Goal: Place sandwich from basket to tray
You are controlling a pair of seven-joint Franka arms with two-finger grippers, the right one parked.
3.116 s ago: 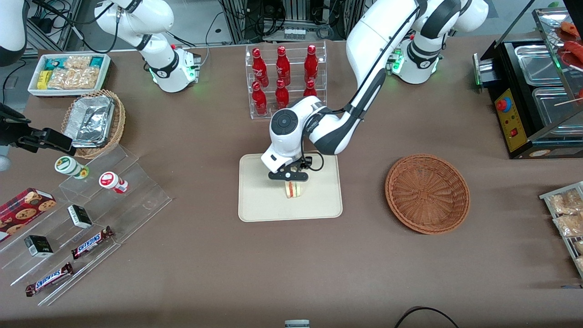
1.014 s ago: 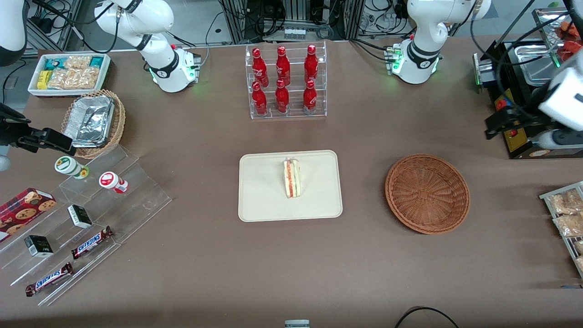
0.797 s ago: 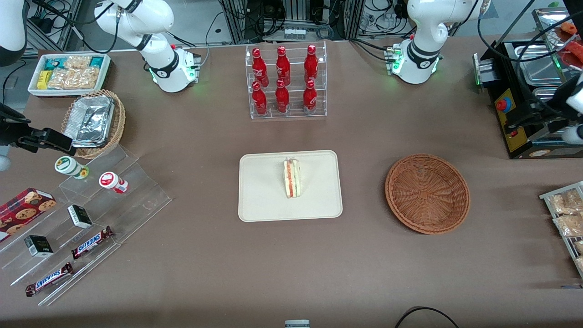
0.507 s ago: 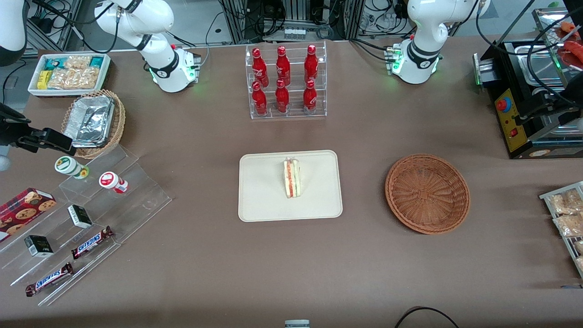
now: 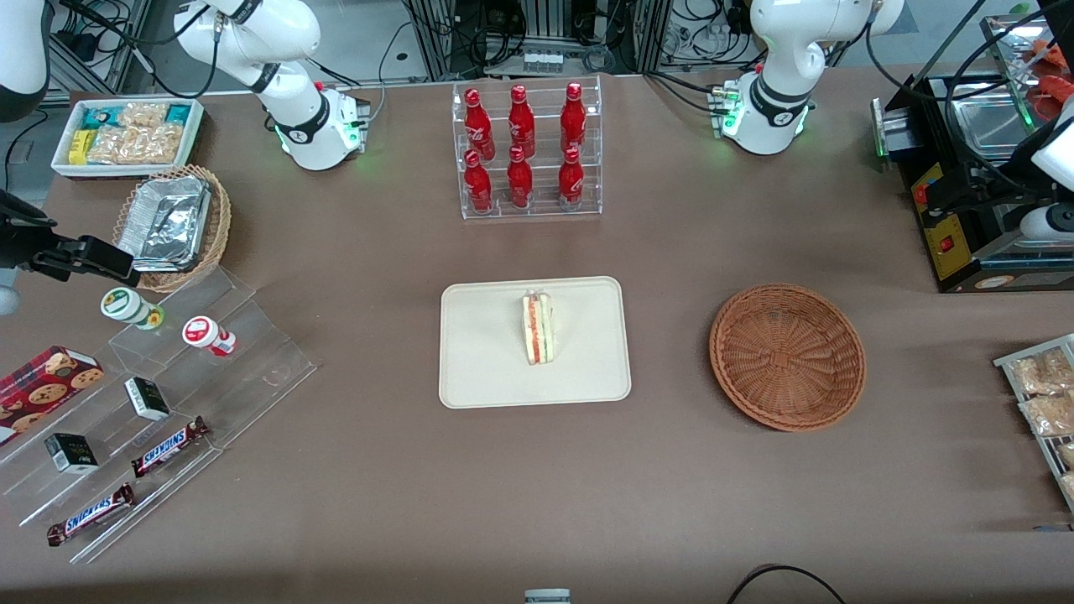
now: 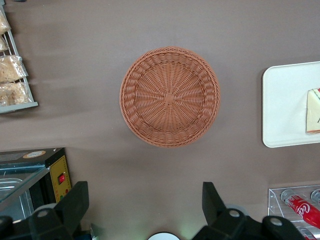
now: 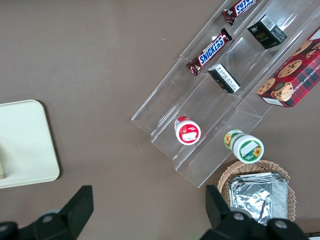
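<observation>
Front view gives you the whole table: the sandwich sits on the tray, near its middle, with its striped cut edge facing up. The basket lies beside the tray, toward the working arm's end of the table, apart from it and with nothing in it. The rack of red bottles stands farther from the front camera than the tray.

Left wrist view shows you what the front view cannot: the gripper seen from its own mount, with both dark fingers spread wide and only bare tablecloth between them. They hold nothing and touch nothing. The basket appears whole in this view, while the tray and the sandwich are cut off at the frame edge (only a corner of the bread shows).

In the front view you find the gripper only as a dark shape at the working arm's end of the table, over the black appliance, well apart from basket and tray alike; its opening cannot be read there.
</observation>
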